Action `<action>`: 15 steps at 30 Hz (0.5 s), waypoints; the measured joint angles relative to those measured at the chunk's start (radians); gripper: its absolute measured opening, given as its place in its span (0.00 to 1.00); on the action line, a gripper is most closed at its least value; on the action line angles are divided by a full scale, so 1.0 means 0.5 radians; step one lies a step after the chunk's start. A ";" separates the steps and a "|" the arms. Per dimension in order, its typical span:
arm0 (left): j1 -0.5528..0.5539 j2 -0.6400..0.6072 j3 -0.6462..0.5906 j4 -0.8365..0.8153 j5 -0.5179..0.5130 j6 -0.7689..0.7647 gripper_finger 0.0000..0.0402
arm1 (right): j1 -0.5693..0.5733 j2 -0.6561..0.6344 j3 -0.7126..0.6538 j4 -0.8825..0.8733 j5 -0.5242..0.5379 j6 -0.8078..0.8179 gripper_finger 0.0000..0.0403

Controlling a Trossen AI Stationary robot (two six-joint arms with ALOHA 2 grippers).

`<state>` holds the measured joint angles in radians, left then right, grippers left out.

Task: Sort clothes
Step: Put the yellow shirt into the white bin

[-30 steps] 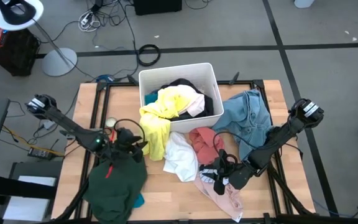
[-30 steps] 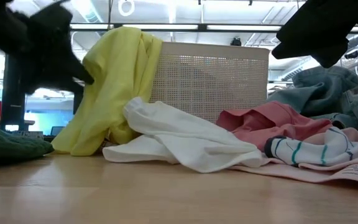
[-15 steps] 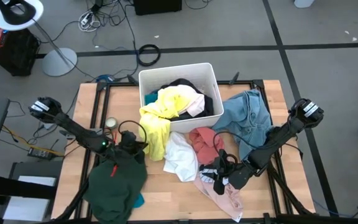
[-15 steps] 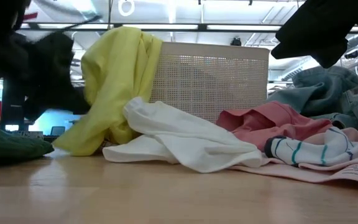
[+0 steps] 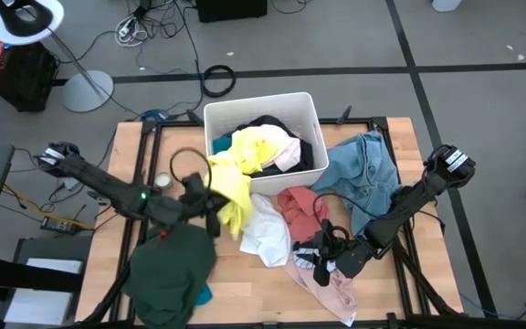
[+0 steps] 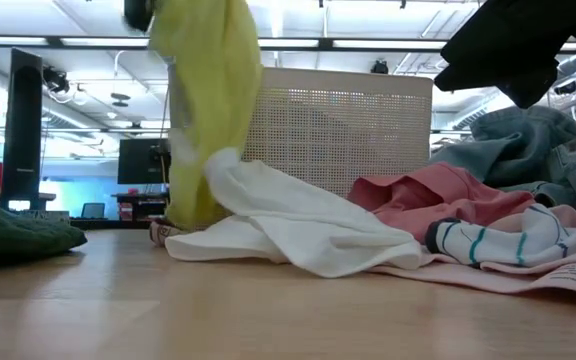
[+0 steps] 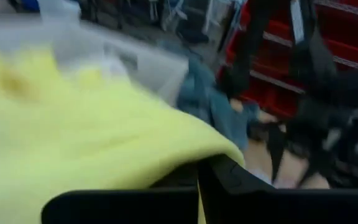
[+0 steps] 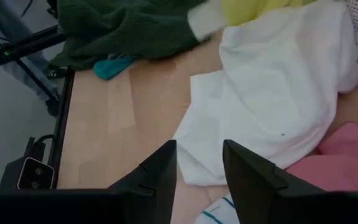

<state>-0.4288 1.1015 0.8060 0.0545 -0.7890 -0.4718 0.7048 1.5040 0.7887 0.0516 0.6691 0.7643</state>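
A yellow garment (image 5: pixel 236 178) spills from the white bin (image 5: pixel 309 105) over its near left corner. My left gripper (image 5: pixel 210 195) is shut on it, left of the bin. In the low view the yellow cloth (image 6: pixel 203 110) hangs as a tall narrow strip from the gripper (image 6: pixel 140 12). A white garment (image 5: pixel 265 228) lies against its foot. My right gripper (image 5: pixel 322 265) stands open above a pale pink and a striped garment (image 5: pixel 322 274) at the near right; nothing is between its fingers (image 8: pixel 160 174). My left gripper pinches a bunched fold of the yellow garment (image 7: pixel 185 158) between its two fingers, on the part that hangs outside the bin. It comes from the table's left, raised above the table. The cloth hangs below it, its lower end (image 6: pixel 183 220) down at the table and its upper end in the bin.
A dark green garment (image 5: pixel 167 270) lies at the near left with a teal piece (image 5: pixel 204 294) under its edge. A salmon garment (image 5: pixel 298 206) lies in front of the bin and light blue denim (image 5: pixel 363 174) right of it. Bare wood shows along the near edge (image 6: pixel 268 310).
My left gripper has moved from above the green garment toward the bin, shut on the yellow garment and risen. The garment's outer lower part, which was spread wide on the table, is drawn up into a narrow hanging strip. Its end in the bin has stayed.
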 joint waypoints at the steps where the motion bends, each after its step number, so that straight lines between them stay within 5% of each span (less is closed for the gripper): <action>1: 0.040 0.000 0.100 -0.068 -0.004 0.082 0.00 | 0.000 0.000 0.000 0.001 0.000 0.000 0.32; 15: 0.952 0.007 0.980 -0.144 -0.035 0.987 0.00 | 0.000 0.000 0.000 0.008 0.000 0.000 0.32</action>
<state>0.0474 1.1049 1.2959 -0.0175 -0.8067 0.0218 0.7048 1.5040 0.7887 0.0555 0.6689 0.7643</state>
